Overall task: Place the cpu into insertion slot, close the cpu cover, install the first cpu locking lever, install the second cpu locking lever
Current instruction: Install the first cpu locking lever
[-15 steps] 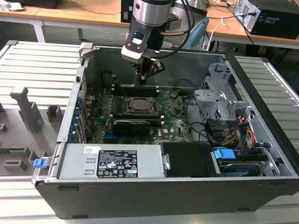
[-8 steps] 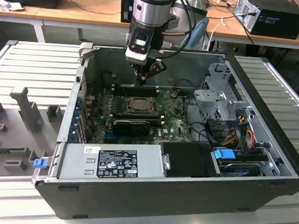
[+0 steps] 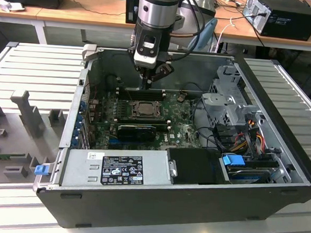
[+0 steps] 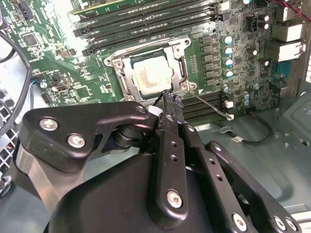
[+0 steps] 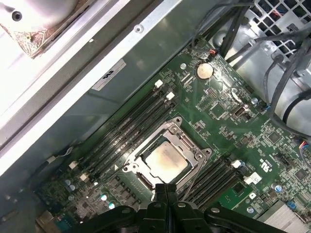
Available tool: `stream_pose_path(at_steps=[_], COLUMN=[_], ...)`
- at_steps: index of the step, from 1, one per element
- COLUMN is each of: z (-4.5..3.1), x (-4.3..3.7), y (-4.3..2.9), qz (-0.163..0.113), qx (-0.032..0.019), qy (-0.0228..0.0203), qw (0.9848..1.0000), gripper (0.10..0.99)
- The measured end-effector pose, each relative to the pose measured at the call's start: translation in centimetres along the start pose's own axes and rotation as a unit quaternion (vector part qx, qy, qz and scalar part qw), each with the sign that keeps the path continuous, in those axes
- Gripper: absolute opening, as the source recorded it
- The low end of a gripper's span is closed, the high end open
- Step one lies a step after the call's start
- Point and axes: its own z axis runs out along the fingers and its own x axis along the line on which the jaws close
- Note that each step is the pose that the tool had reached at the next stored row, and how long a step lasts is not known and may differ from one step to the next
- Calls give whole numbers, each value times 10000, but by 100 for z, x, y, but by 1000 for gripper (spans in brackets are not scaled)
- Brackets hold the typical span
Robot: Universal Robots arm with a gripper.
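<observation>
Upright arm [image 3: 157, 11], gripper [image 3: 147, 83] fingers together.

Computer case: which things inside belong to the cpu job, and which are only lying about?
Job: cpu, cpu cover, locking lever, gripper.
Lying about: memory slots, coin battery, power supply, cables.

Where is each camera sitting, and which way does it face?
Exterior view: off the arm, looking down into the open computer case; shows the arm and gripper.
First wrist view: on the arm, looking along the shut fingers at the motherboard.
Second wrist view: on the arm, behind the gripper's linkage, facing the board.
All share the cpu.
</observation>
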Motion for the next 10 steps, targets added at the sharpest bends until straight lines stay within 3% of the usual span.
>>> stream_pose_path(at_steps=[5, 10], z=[5, 5], x=[0, 0], y=[0, 0], qz=[-271, -579], qx=[11, 24], qy=[0, -1], qw=[9996, 9983], gripper=[106, 106])
